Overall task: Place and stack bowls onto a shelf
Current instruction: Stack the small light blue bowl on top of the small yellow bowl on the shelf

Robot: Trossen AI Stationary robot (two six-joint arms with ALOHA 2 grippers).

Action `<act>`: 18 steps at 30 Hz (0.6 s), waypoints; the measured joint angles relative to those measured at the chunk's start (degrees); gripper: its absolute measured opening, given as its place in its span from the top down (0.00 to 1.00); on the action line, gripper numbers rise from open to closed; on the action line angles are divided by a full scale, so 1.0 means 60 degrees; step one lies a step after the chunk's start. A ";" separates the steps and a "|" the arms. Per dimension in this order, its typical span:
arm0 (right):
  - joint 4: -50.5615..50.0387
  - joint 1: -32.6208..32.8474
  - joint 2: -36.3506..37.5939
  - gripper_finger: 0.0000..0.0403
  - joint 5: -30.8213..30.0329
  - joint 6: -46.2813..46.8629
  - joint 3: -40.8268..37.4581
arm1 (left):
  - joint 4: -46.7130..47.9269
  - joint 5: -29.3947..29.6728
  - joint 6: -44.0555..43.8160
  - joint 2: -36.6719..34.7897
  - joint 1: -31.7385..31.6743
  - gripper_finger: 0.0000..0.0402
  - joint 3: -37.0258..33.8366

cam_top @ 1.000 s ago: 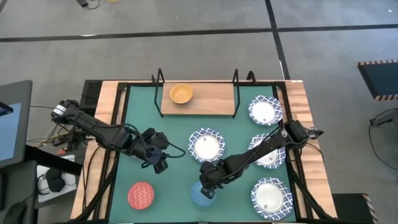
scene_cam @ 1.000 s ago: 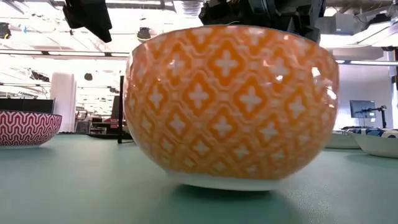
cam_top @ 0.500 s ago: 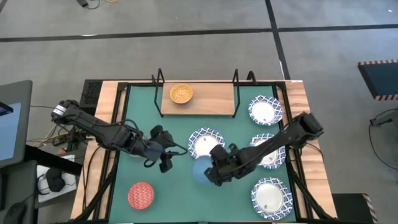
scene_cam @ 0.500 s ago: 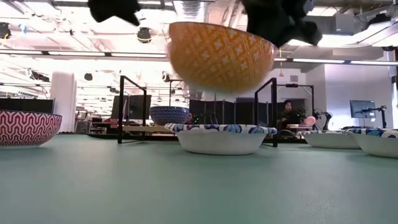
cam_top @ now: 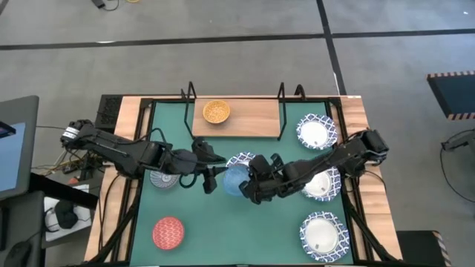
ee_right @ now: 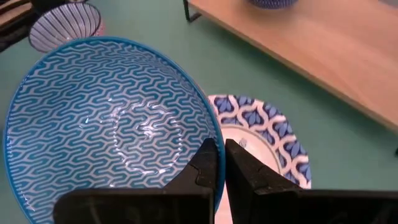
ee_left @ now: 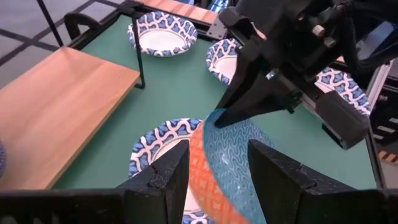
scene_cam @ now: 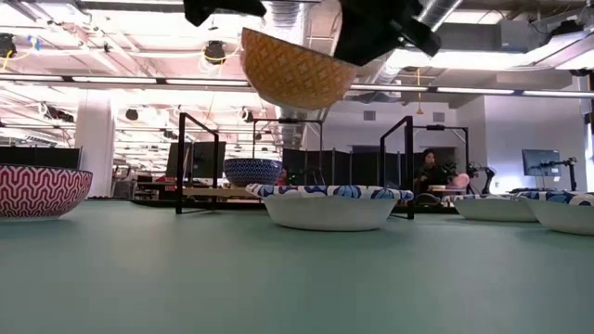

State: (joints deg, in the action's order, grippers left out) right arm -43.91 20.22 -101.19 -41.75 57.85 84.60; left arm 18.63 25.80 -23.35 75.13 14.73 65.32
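Observation:
My right gripper [ee_right: 221, 162] is shut on a bowl [cam_top: 236, 180] that is blue-patterned inside and orange outside, and holds it in the air over the green mat, above a white blue-rimmed bowl [cam_top: 246, 166]. My left gripper [ee_left: 217, 177] is open, with its fingers pointing at that bowl [ee_left: 230, 165] from the left; I cannot tell whether they touch it. A grey bowl [cam_top: 163, 178] and a red bowl [cam_top: 168, 232] rest on the mat. A yellow bowl [cam_top: 216, 111] stands on the wooden shelf [cam_top: 249, 119]. My right gripper pinches the bowl's rim [ee_right: 208, 134], one finger inside the bowl and one outside its wall. The fingers come at it from the table's right side. The bowl [scene_cam: 297, 70] is lifted clear of the mat and tilted.
Three more white blue-rimmed bowls [cam_top: 317, 131] [cam_top: 323, 185] [cam_top: 323, 233] sit along the mat's right side. The shelf's black wire end frames [cam_top: 281, 111] stand upright at both ends. The plank has bare wood to the right of the yellow bowl.
My right gripper has lifted the blue bowl off the mat's near edge and carried it up and toward the far side, over the middle white bowl. My left gripper has moved toward the table's right, up to the bowl, and the grey bowl now lies on the mat behind it.

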 joint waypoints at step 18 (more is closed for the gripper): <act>-0.0285 -0.0598 -0.0084 0.90 -0.0555 -0.3474 0.1831 | 0.0380 -0.0264 0.0782 -0.0011 -0.0848 0.70 0.0015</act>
State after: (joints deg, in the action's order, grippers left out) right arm -45.62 16.63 -101.69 -45.08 37.00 95.59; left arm 20.91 24.21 -18.65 75.07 9.64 65.41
